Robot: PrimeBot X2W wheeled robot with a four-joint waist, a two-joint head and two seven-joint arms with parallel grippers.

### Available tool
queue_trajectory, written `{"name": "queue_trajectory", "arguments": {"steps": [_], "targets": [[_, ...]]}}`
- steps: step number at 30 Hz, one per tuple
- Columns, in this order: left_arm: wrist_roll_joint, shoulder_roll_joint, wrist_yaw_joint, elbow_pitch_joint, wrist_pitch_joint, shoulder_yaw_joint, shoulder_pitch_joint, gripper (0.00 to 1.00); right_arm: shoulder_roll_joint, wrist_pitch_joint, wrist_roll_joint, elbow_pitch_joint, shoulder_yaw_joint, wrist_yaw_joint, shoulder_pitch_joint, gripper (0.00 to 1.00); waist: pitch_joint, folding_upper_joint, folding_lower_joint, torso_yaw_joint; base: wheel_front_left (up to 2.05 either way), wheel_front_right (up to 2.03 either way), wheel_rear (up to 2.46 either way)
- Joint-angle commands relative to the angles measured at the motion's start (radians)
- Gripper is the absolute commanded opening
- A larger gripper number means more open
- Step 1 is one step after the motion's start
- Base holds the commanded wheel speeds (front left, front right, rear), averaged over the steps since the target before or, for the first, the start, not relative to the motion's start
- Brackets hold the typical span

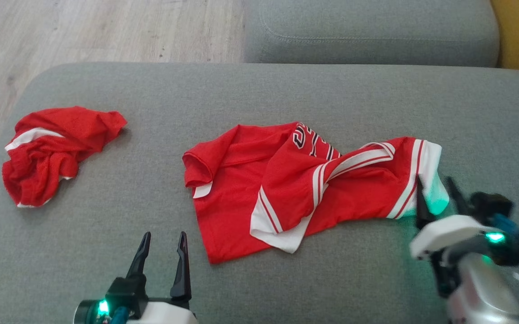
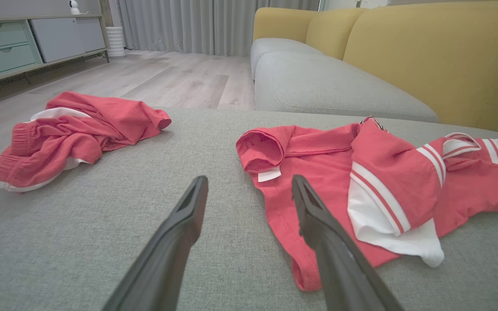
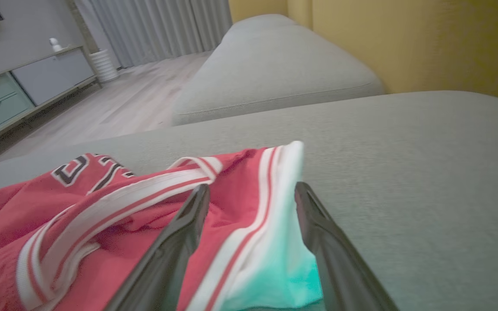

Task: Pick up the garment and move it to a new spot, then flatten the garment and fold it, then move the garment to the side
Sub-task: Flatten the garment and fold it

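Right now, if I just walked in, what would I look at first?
The red jersey with white stripes, lying crumpled in the middle of the grey cushion. Next, the smaller red heap near the cushion's left edge. Then the right gripper, open at the jersey's white right end, where a green light glows on the cloth.

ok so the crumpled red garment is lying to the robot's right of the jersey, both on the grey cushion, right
Not quite. The crumpled red garment lies to the robot's left of the jersey, not its right; the head view shows this. Both do lie on the grey cushion.
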Motion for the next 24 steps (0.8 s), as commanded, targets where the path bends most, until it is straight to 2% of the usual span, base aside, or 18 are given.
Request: {"name": "queue_trajectory", "arguments": {"steps": [1,5,8,15,24], "targets": [[-0.005,0.02,0.004,-0.033,-0.003,0.03,-0.026,1.0,0.001,-0.014,-0.018,-0.038,-0.004,0.008,-0.015,1.0,-0.002,0.0,0.0001,0.002,0.0,0.0,0.0],[-0.005,0.024,0.006,-0.041,-0.001,0.027,-0.022,1.0,0.001,0.022,-0.129,-0.071,-0.171,0.008,0.009,1.0,0.001,0.0,0.0001,0.014,0.0,0.0,0.0],[-0.004,0.028,0.006,-0.046,0.001,0.026,-0.027,1.0,0.001,0.075,-0.196,-0.076,-0.248,0.008,0.001,1.0,0.015,0.0,0.0001,0.026,0.0,0.0,0.0],[0.001,0.031,0.009,-0.052,0.005,0.025,-0.047,1.0,0.001,0.163,-0.254,-0.006,-0.288,0.008,-0.082,1.0,0.053,0.0,0.0001,0.061,0.0,0.0,0.0],[0.001,0.031,0.01,-0.048,0.002,0.028,-0.064,1.0,0.001,0.221,-0.29,0.144,-0.31,0.008,-0.172,1.0,0.077,0.0,0.0001,0.094,0.0,0.0,0.0]]}}
